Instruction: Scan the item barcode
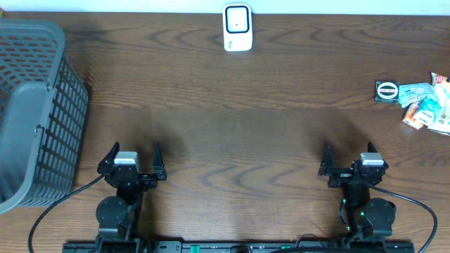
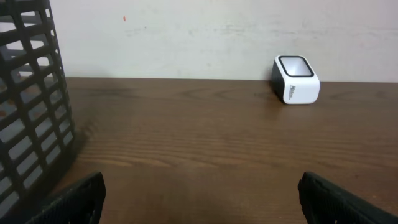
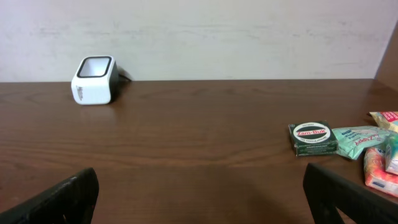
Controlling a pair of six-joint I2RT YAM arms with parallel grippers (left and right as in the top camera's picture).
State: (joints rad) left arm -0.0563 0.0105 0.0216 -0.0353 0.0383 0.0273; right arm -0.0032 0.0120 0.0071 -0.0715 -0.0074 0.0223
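**Overhead view**
- Wooden table (image 1: 239,119): is carrying everything listed below.
- Barcode scanner (image 1: 238,28): white with a dark window, is standing at 12 o'clock by the far edge, well apart from both arms.
- Grey mesh basket (image 1: 35,112): is occupying the 9 o'clock side.
- Dark green pack (image 1: 387,91) with a round label: is lying at 3 o'clock, touching a cluster of snack packets (image 1: 427,107) that is running off the picture's right edge.
- Left gripper (image 1: 133,156): is sitting at 7 o'clock with its jaws spread wide, gripping nothing.
- Right gripper (image 1: 349,158): is sitting at 5 o'clock, likewise spread wide with nothing between its jaws.

**Left wrist view**
- The scanner (image 2: 296,79) is showing at 1 o'clock, its window tilted upward.
- The basket's wall (image 2: 31,112) is filling the 9 o'clock side.
- Two black fingertips (image 2: 74,199) are sitting in the lower corners, far apart, with bare wood between them.

**Right wrist view**
- The scanner (image 3: 94,79) is standing at 10 o'clock.
- The green pack (image 3: 314,138) is lying at 3 o'clock, with a teal packet (image 3: 356,142) touching it and red-and-white packets (image 3: 380,167) just beyond.
- The fingertips (image 3: 62,202) are standing wide apart, touching no item.
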